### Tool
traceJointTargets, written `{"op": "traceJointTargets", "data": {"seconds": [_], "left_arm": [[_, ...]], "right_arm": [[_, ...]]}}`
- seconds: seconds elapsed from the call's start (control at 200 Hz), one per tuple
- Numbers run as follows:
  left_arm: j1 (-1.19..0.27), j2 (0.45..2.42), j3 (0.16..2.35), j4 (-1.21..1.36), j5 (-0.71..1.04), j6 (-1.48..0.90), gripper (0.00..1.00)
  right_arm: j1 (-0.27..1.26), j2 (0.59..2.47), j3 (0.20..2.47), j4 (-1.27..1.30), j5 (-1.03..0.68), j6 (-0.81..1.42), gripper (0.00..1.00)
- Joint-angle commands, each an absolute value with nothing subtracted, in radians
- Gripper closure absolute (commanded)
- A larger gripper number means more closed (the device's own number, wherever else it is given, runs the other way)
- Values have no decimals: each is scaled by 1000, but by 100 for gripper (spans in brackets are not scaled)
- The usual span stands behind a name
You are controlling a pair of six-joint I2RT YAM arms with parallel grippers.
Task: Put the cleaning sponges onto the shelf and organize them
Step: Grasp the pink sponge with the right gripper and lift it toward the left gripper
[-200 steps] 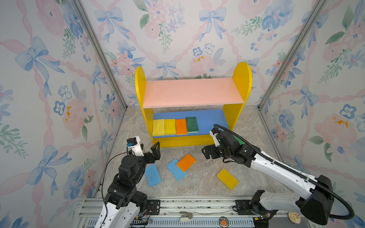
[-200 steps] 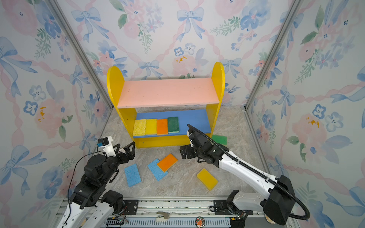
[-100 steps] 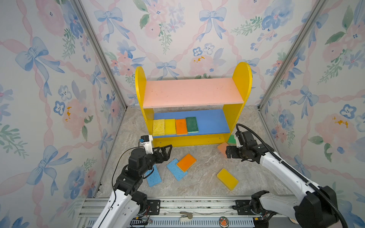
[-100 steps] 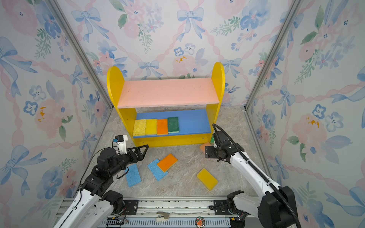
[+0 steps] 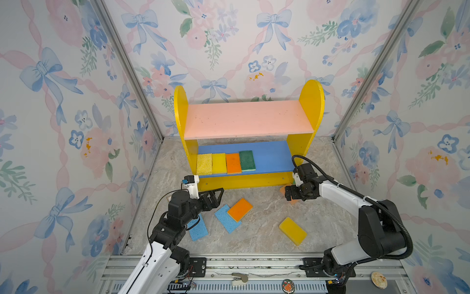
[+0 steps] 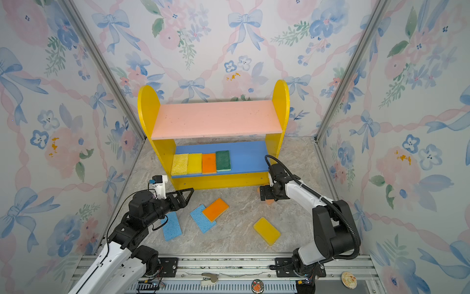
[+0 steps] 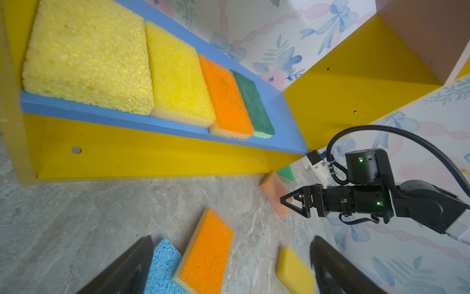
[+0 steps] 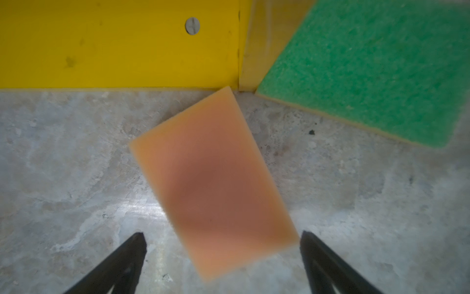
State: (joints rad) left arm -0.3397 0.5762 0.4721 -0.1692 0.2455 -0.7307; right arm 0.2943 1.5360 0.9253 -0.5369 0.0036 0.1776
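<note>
left gripper: jaws wide apart, nothing held; well above the floor, just in front of the shelf's left foot, pointing right
near blue sponge: flat on the floor, partly under the left arm
far blue sponge: flat on the floor, just right of the near blue sponge
floor orange sponge: lies across the far blue sponge's back edge, overlapping it
shelf: centre, against the back wall
blue board: four sponges in a row on its left half
pale yellow sponge: far left of the row
shelf yellow sponge: next, touching
shelf orange sponge: next, touching
dark green sponge: end of the row, set slightly further back
floor yellow sponge: alone, front right, angled
right gripper: jaws wide apart, nothing held; fingers either side of the peach sponge's near end; contact unclear
peach sponge: flat on the floor, far corner at the shelf's right foot
green sponge: on the floor beside that foot
</note>
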Motion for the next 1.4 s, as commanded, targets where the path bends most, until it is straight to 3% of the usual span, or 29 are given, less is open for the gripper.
{"op": "traceJointTargets", "data": {"seconds": [0.0,0.455,0.57,0.685,0.79,0.965,1.185,1.395], "left_arm": [[-334,571,459,-144,253,-715,2],[-334,565,445,-144,252,-720,2],[-334,560,441,-145,256,-728,2],[-333,555,437,-145,265,-738,2],[-334,541,432,-144,274,-747,2],[-334,521,415,-143,296,-787,2],[-362,518,343,-1,382,-933,2],[-582,593,269,274,262,-1062,2]], "right_arm": [[287,1590,983,-520,17,126,3],[340,1649,966,-501,6,153,0],[374,1637,951,-509,41,189,17],[412,1610,951,-532,85,195,24],[418,1585,945,-543,85,206,38],[449,1524,936,-570,85,237,40],[625,1390,941,-630,81,343,39],[876,1325,982,-618,102,482,38]]}}
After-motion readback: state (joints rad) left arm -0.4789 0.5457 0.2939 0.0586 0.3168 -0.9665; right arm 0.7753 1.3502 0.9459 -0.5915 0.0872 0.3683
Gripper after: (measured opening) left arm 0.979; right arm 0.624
